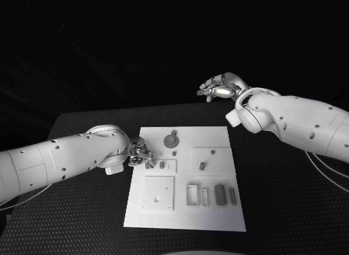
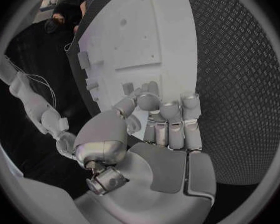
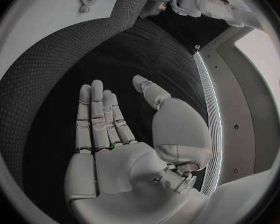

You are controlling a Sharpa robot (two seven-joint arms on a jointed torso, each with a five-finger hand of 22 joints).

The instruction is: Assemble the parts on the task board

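Grey parts (image 1: 219, 193) on task board (image 1: 220, 139) look small, rigid, light, prob slippery; pinch by long sides; left hand (image 1: 139, 155) curled, contents unclear; right hand (image 3: 124, 134) flat, empty.

no readable text, labels, brands, numbers or signs in any view

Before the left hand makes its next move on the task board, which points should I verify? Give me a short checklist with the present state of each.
1. Left hand is at the left edge of the task board: ok.
2. Left hand holds a part: cannot tell; its fingers are curled together.
3. Right hand is raised away from the board, beyond the table's far edge: ok.
4. Right hand is empty, fingers extended: ok.
5. Round part lies on the board, unobstructed: ok.
6. Board lies flat on the table: ok.
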